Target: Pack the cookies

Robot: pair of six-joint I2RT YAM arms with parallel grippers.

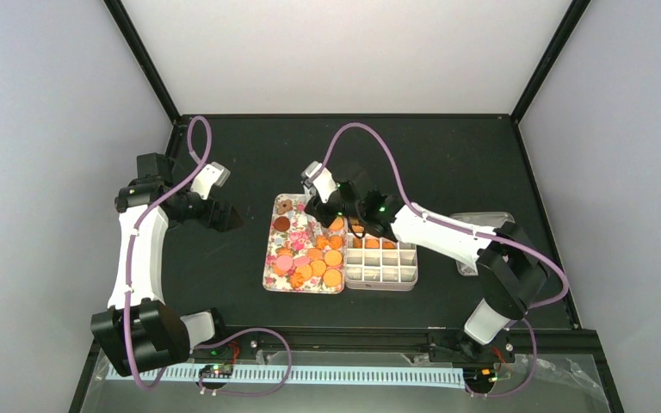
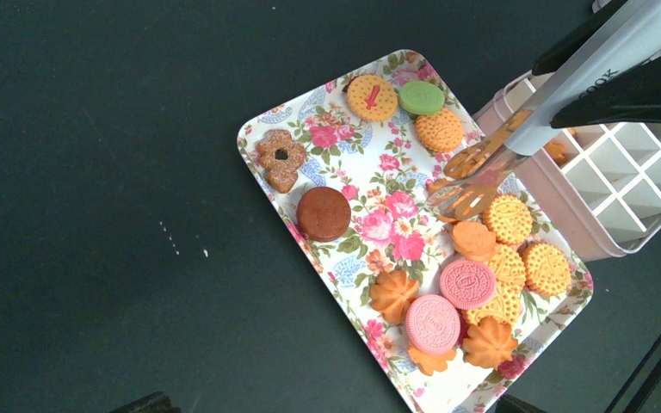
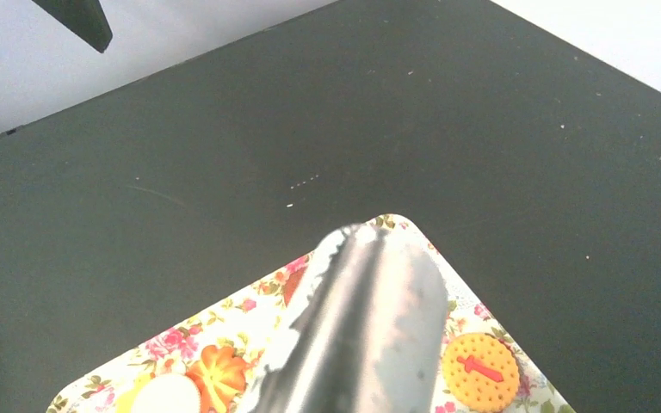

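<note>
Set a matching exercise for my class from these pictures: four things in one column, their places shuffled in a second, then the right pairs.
Things
1. green round cookie
2. metal tongs
3. pale pink divided plastic box
4. plain brown round cookie

Places
A. on the black table, beside the flower-patterned rectangular tray
B. on the tray, nearest the brown flower-shaped cookie
C. clamped in the right gripper, tips over the tray
D. on the tray, beside the orange round cookie with a red mark

Pairs: 1-D, 2-C, 3-A, 4-B
</note>
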